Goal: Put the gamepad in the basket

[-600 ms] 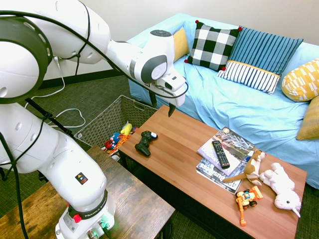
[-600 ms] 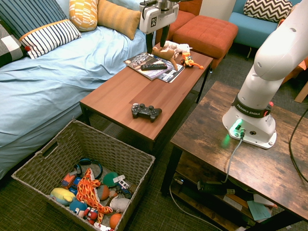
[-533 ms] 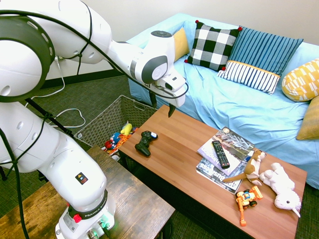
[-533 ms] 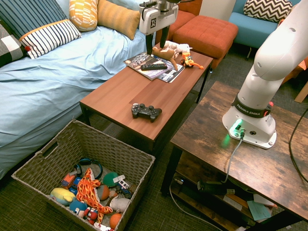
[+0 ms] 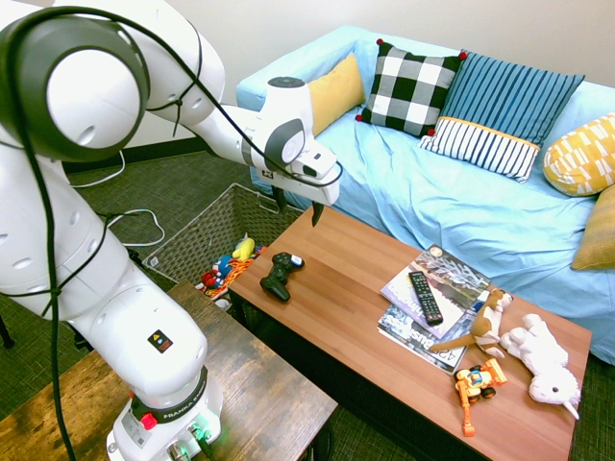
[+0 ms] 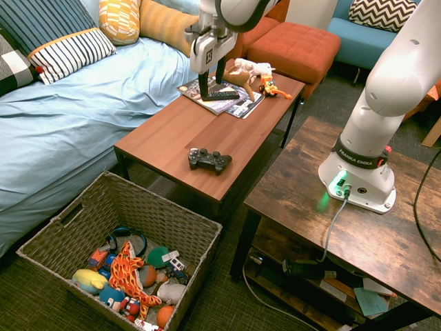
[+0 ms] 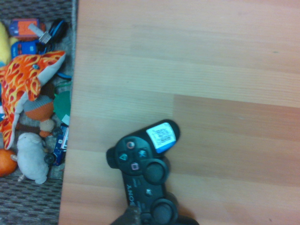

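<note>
Your claw [image 6: 211, 88] had dropped lower and shifted along the tabletop [image 6: 165, 134] toward the basket end since half a second earlier. The gamepad [image 6: 209, 160] lay flat near the tabletop's basket-side end, its long axis running roughly along that short edge, both horn handles pointing away from the basket. Your claw hung above the wood with fingers spread wide, pointing down, holding and touching nothing, well apart from the gamepad. The gamepad [image 7: 146, 179] was black, buttons and two sticks facing up, a white-blue sticker on one shoulder. The wicker basket [image 6: 76, 217] sat on the floor below, full of toys [image 6: 131, 274].
</note>
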